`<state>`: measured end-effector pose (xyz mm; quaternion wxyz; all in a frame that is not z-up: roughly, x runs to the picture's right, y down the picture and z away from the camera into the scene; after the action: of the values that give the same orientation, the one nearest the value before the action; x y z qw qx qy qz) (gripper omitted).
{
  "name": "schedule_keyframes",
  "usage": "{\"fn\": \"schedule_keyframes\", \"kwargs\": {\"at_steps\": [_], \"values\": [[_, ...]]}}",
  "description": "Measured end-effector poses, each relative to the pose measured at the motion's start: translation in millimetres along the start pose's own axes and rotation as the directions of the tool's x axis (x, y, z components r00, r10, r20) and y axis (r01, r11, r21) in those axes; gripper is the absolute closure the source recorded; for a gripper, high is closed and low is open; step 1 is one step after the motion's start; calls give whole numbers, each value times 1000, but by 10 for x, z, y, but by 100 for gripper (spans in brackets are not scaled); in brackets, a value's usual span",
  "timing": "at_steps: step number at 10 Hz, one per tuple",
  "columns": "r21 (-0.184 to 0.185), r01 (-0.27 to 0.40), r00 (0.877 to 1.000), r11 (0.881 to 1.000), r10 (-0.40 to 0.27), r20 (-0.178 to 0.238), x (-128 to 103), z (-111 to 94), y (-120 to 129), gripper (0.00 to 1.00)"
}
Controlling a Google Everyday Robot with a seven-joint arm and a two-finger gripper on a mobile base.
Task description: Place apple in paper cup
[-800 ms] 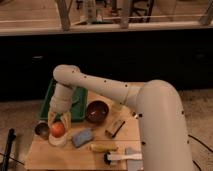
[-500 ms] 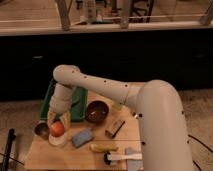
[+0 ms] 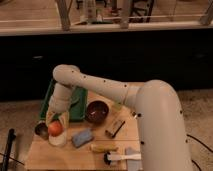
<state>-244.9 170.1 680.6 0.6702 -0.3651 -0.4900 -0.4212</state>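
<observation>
One small round orange-red apple (image 3: 55, 128) sits right at the mouth of the short pale paper cup (image 3: 58, 140), at the left side of the wooden table (image 3: 46, 158). The robot's gripper (image 3: 54, 119) points down just above the apple. It seems to touch the apple, but I cannot tell if it is holding it. The cup lies straight below, and the gripper is now opening.
</observation>
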Motion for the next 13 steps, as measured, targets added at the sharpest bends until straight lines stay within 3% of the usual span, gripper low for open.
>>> {"fn": "schedule_keyframes", "kwargs": {"at_steps": [2,13], "values": [[0,0,1000,1000,0,2,2,5,-18,20],[-21,17,1000,1000,-17,15,-1,-5,-4,20]]}}
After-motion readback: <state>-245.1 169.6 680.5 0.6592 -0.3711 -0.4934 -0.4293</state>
